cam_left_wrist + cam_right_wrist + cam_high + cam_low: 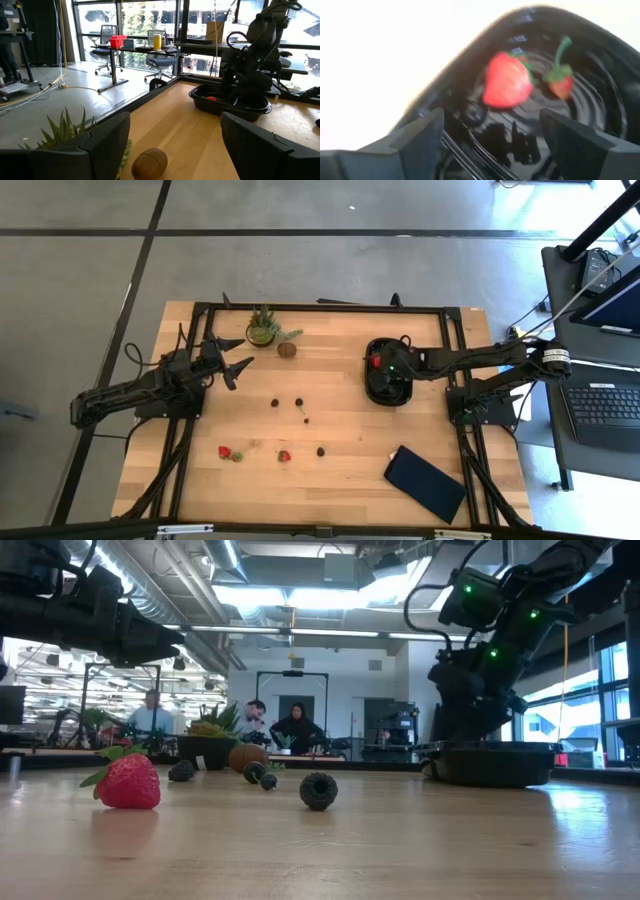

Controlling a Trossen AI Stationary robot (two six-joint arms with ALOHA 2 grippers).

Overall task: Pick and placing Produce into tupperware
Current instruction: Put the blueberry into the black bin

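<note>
Right gripper [490, 135] spread wide, empty, poised just above the black tupperware [385, 392]. Directly ahead of the fingers, inside the container: one strawberry [506, 80] and a smaller stemmed red piece [561, 82]. Well apart across the table: left gripper [238, 358] open, empty, near the brown fruit [287, 350].

Red strawberries [507, 80] in glossy black tupperware [600, 85]; brown fruit [149, 163], pale wooden table [340, 470].
</note>
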